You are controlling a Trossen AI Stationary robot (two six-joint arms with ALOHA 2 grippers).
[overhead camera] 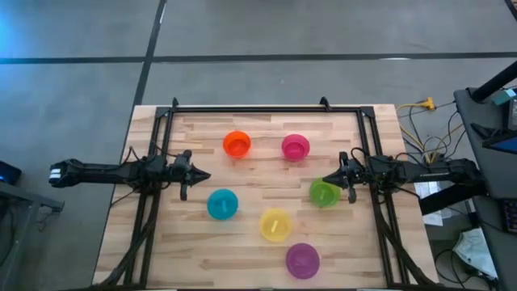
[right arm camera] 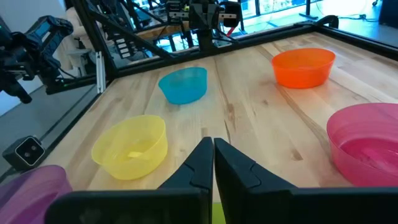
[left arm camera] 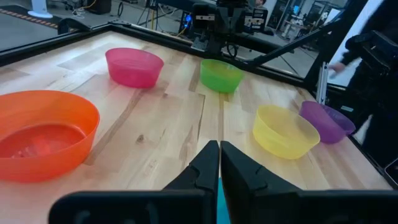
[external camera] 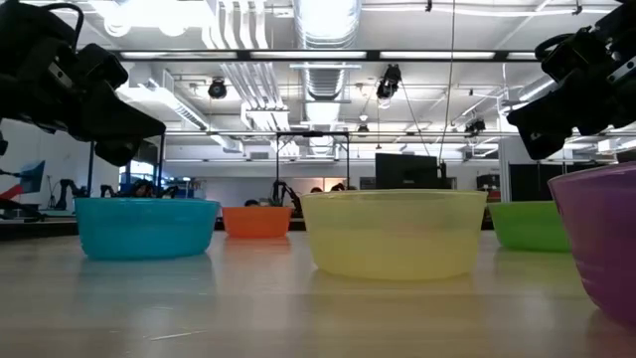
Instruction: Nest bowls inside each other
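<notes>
Six bowls stand apart on their bases on the wooden table: red-orange (overhead camera: 237,144), magenta (overhead camera: 296,146), green (overhead camera: 324,192), cyan (overhead camera: 222,204), yellow (overhead camera: 275,225) and purple (overhead camera: 302,260). My left gripper (overhead camera: 204,175) is shut and empty. It hovers above the table at the left, between the red-orange and cyan bowls, and its closed fingers show in the left wrist view (left arm camera: 219,163). My right gripper (overhead camera: 326,181) is shut and empty. It hovers just over the green bowl's far rim, and its closed fingers show in the right wrist view (right arm camera: 213,163). In the low view both grippers hang well above the bowls.
A black metal frame (overhead camera: 250,107) runs along the table's far edge and down both sides by the arm bases. Bare wood lies in the table's middle (overhead camera: 266,182) and along the near left (overhead camera: 161,250). Cables and equipment (overhead camera: 428,145) sit beyond the right edge.
</notes>
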